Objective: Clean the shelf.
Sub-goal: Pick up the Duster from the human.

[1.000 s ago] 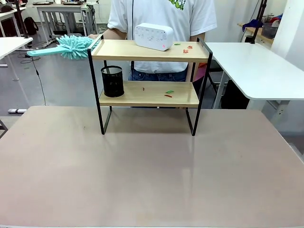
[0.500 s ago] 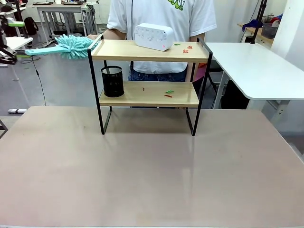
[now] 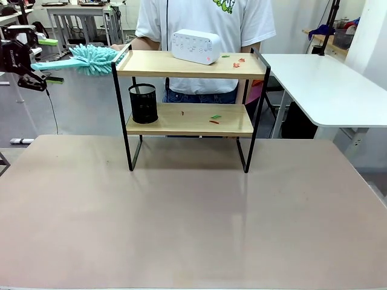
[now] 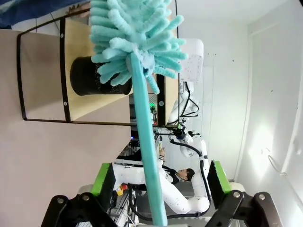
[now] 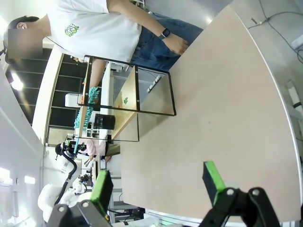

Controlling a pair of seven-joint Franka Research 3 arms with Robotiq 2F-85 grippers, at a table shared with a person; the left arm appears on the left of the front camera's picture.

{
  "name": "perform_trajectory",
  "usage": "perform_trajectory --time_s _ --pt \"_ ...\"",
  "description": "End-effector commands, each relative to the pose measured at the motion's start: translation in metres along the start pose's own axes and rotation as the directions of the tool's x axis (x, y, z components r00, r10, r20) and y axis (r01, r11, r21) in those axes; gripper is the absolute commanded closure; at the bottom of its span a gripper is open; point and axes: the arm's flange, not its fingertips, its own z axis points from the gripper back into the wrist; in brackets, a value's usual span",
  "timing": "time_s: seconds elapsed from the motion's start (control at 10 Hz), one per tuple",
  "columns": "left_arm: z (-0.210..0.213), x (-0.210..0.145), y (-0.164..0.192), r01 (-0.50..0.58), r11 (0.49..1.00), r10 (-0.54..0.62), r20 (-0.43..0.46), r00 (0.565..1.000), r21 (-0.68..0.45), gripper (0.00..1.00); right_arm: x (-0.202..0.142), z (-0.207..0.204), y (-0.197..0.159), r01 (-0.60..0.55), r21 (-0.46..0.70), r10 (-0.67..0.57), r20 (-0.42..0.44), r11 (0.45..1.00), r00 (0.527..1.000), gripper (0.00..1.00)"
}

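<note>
Along the counter's far edge, the shelf (image 3: pixel 151 63) is standing mid-way, the teal duster (image 3: pixel 94 58) is sticking out from its left end, handle pointing leftward between the fingers of the spread left claw (image 3: pixel 52 61), while the right claw (image 5: pixel 157 184), also spread, is hovering farther off.

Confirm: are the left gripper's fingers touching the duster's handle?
Apart. The left wrist view shows the duster handle running between the open fingers of the left gripper, with a gap on each side.
</note>
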Motion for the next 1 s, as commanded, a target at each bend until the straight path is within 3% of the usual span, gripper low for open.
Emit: perform_trajectory --time_s 0.0,0.1,0.2,0.3,0.4,0.6,0.7,0.9 --pt "-0.004 -0.009 -0.002 0.003 0.999 -0.003 0.007 1.000 0.046 0.00 0.003 0.000 0.001 -0.027 0.015 0.027 0.007 1.000 1.000 0.00" --pt "-0.006 -0.010 -0.002 0.013 0.998 -0.014 0.021 1.000 0.067 0.14 0.003 0.000 0.001 -0.027 0.015 0.027 0.007 1.000 1.000 0.00" --pt "-0.005 -0.012 -0.003 0.019 0.998 -0.022 0.046 0.999 0.063 0.58 0.003 0.000 0.001 -0.027 0.015 0.027 0.007 1.000 1.000 0.00" --pt "-0.006 -0.013 -0.004 0.024 0.997 -0.027 0.053 0.998 0.068 0.72 0.003 0.000 0.001 -0.027 0.015 0.027 0.007 1.000 1.000 0.00" --pt "-0.008 -0.014 -0.005 0.041 0.997 -0.046 0.070 0.996 0.067 1.00 0.003 0.000 0.001 -0.027 0.015 0.027 0.007 1.000 1.000 0.00" --pt "-0.014 -0.017 -0.006 0.055 0.996 -0.060 0.068 0.996 0.076 1.00 0.003 0.000 0.001 -0.027 0.015 0.027 0.007 1.000 1.000 0.00" --pt "-0.015 -0.017 -0.006 0.057 0.996 -0.062 0.071 0.996 0.070 0.94 0.003 0.000 0.001 -0.027 0.015 0.027 0.007 1.000 1.000 0.00" --pt "-0.016 -0.017 -0.004 0.059 0.996 -0.064 0.076 0.995 0.066 1.00 0.003 0.000 0.001 -0.027 0.015 0.027 0.007 1.000 1.000 0.00"
